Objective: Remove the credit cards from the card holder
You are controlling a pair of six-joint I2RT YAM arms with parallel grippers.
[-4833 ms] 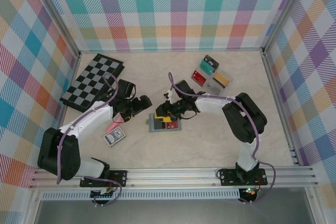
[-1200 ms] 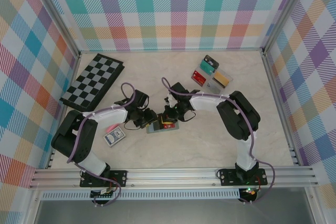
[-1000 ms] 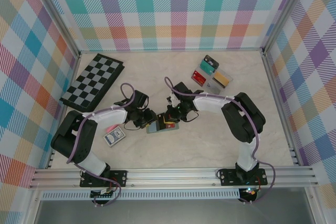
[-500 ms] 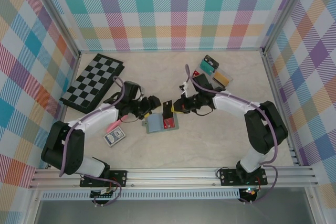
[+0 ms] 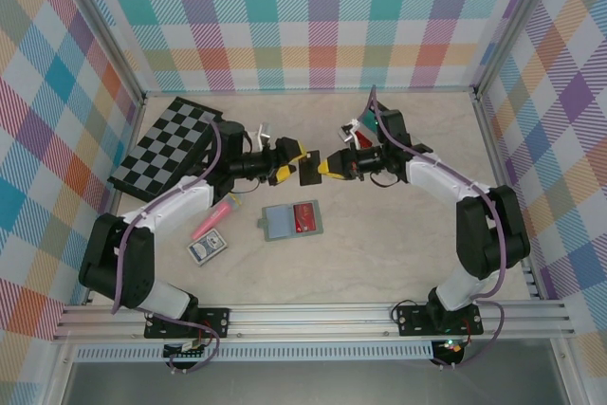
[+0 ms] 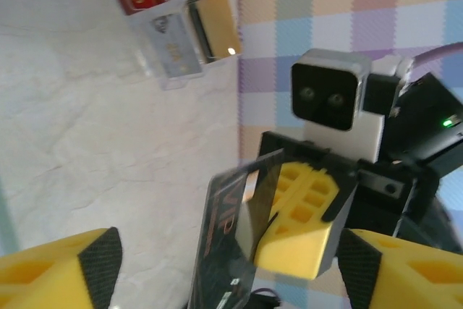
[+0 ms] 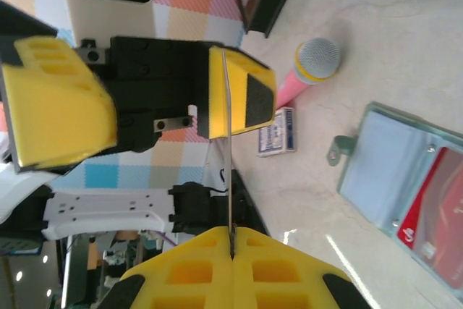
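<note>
pale marble bench [image 5: 398, 244]: card holder [image 5: 281, 224] lies open, red card [image 5: 305, 217] still slotted. right fingers [image 7: 181, 265] clenched on dark card [image 5: 310, 170], now lifted clear of holder. left fingers [image 7: 230, 77] still spread beside it, closing to take it. red card remains.

This is looking like a robotics lab test cell: pastel plaid-printed walls [image 5: 322, 16] are enclosing a beige marble-look tabletop [image 5: 379, 253], and silver aluminium frame rails [image 5: 313, 315] are carrying two white-and-black robot arms [image 5: 166, 208].
</note>
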